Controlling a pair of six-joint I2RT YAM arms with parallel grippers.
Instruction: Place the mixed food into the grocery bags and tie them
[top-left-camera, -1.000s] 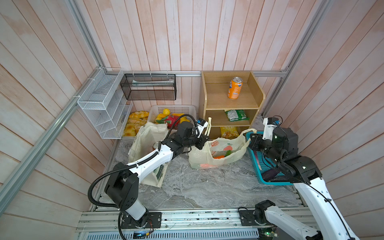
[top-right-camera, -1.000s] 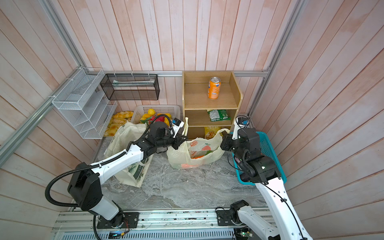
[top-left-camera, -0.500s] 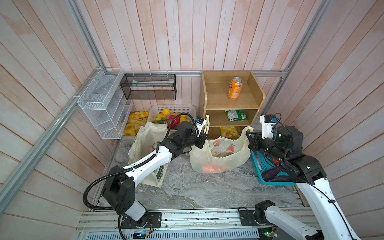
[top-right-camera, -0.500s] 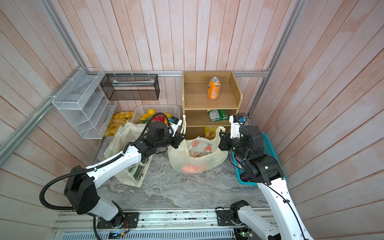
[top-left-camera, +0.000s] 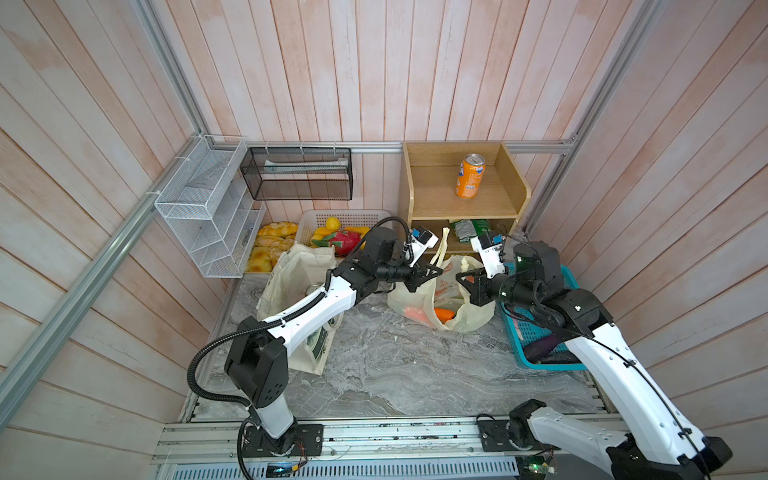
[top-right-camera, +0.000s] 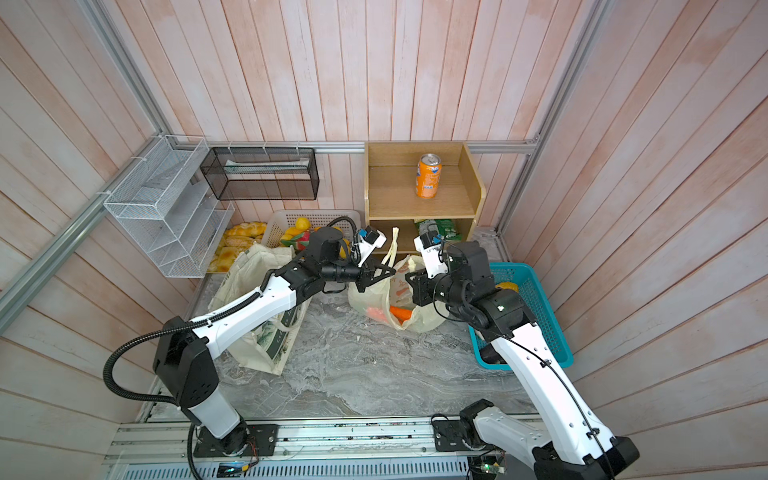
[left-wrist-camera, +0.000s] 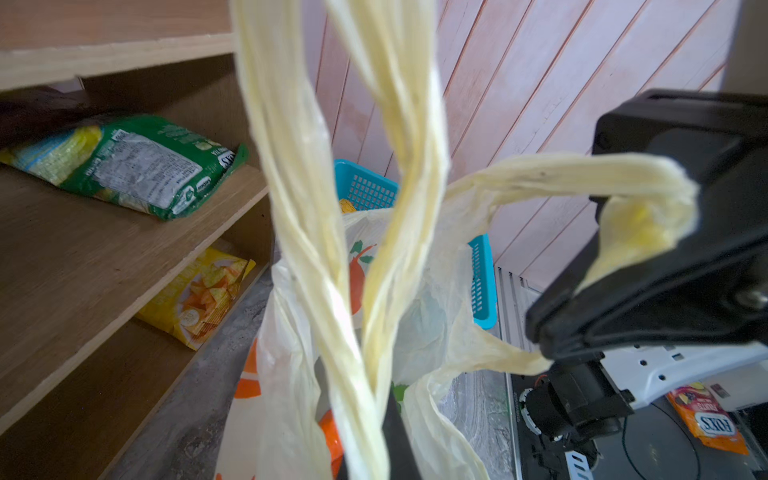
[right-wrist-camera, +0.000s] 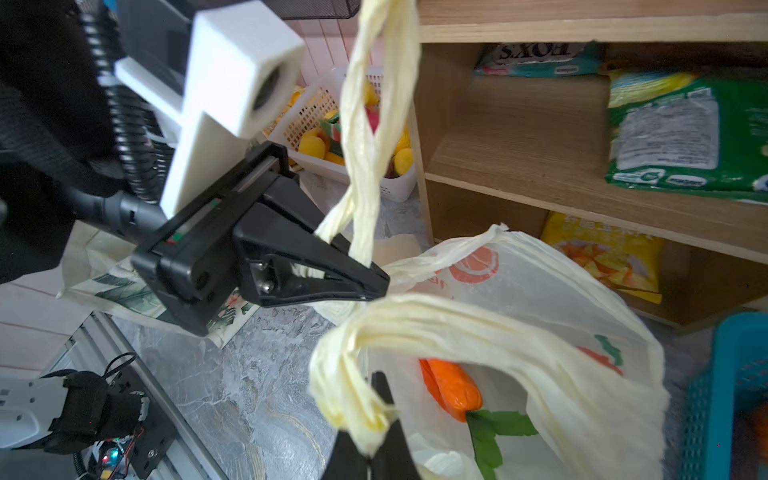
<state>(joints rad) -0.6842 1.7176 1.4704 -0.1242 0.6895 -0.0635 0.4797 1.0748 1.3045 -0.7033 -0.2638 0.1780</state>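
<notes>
The pale-yellow plastic grocery bag (top-left-camera: 465, 320) (top-right-camera: 419, 320), printed with oranges, sits on the marble floor in front of the shelf. An orange toy carrot (top-left-camera: 444, 314) (right-wrist-camera: 451, 390) with a green top lies inside it. My left gripper (top-left-camera: 436, 272) (left-wrist-camera: 386, 440) is shut on one twisted handle (left-wrist-camera: 291, 166), whose loop stands up above the jaws. My right gripper (top-left-camera: 461, 277) (right-wrist-camera: 374, 444) is shut on the other handle (right-wrist-camera: 457, 320). The two grippers face each other, almost tip to tip, above the bag's mouth. The cream canvas tote (top-left-camera: 299, 270) stands at the left, under my left arm.
A wooden shelf (top-left-camera: 515, 195) behind the bag holds an orange soda can (top-left-camera: 469, 176), a green snack packet (left-wrist-camera: 137, 166) and a yellow chip packet (left-wrist-camera: 203, 291). A blue basket (top-left-camera: 536, 332) lies under my right arm. A white fruit basket (top-left-camera: 353, 218) and wire racks (top-left-camera: 208, 208) stand at the back left.
My right gripper has moved left with its handle until it nearly meets the left gripper. The bag's mouth, stretched wide before, has narrowed and the bag has sagged.
</notes>
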